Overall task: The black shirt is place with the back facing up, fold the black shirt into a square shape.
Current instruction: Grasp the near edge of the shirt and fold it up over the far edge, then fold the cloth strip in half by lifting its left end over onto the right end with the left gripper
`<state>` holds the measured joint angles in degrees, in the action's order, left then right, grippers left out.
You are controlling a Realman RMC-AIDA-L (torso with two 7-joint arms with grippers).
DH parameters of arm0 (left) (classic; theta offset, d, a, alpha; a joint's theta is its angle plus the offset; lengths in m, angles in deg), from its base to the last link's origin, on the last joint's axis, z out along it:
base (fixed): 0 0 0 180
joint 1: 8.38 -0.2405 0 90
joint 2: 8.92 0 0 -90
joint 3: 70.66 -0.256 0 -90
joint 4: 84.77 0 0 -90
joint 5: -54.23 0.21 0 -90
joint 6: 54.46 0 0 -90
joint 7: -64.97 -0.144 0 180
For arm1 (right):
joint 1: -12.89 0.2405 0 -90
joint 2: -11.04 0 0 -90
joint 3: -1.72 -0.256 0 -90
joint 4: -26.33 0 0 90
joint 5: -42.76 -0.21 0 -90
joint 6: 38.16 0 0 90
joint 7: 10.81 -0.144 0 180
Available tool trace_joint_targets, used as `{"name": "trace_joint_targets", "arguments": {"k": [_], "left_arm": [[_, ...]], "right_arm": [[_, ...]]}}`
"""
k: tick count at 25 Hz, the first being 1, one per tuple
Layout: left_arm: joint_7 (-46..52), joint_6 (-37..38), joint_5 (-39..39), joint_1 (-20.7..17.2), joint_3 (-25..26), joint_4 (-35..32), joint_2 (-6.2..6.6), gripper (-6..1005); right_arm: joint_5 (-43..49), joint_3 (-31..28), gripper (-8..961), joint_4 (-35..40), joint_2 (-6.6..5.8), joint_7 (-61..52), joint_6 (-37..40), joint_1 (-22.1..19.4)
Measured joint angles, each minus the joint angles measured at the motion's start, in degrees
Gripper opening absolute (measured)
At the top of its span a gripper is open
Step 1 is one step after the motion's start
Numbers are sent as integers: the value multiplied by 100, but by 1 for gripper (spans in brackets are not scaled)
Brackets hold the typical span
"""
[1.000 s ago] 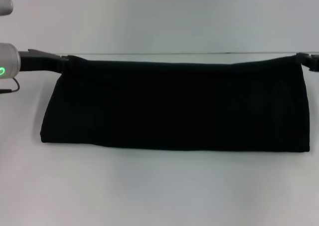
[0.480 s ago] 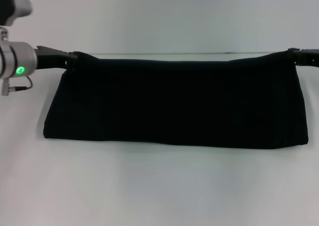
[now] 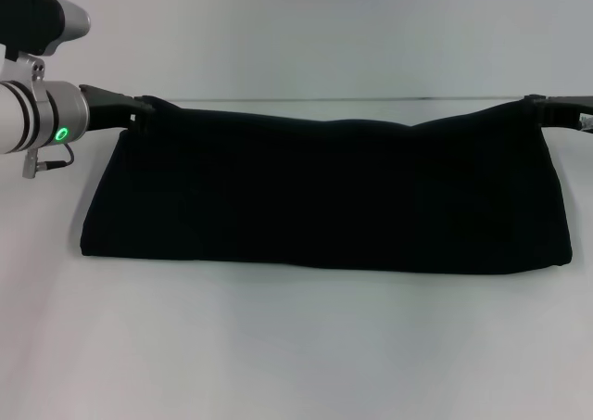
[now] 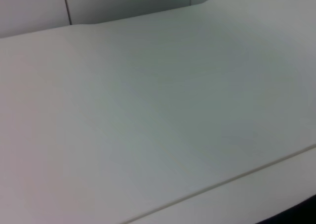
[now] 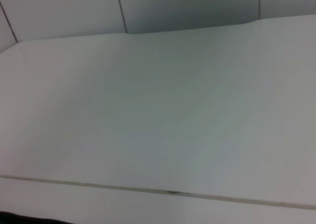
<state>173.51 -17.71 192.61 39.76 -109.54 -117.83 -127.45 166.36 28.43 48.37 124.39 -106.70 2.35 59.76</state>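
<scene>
Between left gripper (image 3: 144, 106) and right gripper (image 3: 536, 108), both clamping its upper corners, hangs the black shirt (image 3: 324, 193)

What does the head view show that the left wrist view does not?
Only the head view shows the large black soft cloth shirt as a wide band, with the left gripper at its far left corner and the right gripper at its far right corner, both lifting the far edge. The left wrist view shows vertical seams on the pale wall behind. Both share the white table.
</scene>
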Motion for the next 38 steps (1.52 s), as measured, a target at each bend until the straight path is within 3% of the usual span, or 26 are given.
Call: {"name": "trace_joint_targets", "arguments": {"k": [15,22,26,30,34,38], "left_arm": [[18,-219,-11,43,-4,10,24,6],[64,-485,-16,90,-9,10,-55,6],[64,-645,-16,138,-14,97,-90,7],[64,-822,-10,150,-11,209,-91,123],[388,-933,-7,54,44,119,-91,248],[958,-45,46,-224,25,-400,-42,372]], "right_arm": [[6,-6,-1,10,-59,-48,-63,7],[26,5,-1,6,-9,-39,-100,34],[32,64,133,56,37,-53,-330,32],[24,55,232,77,57,-69,-616,18],[23,38,319,122,-7,-286,-450,-17],[23,52,406,317,-156,-789,453,-178]]}}
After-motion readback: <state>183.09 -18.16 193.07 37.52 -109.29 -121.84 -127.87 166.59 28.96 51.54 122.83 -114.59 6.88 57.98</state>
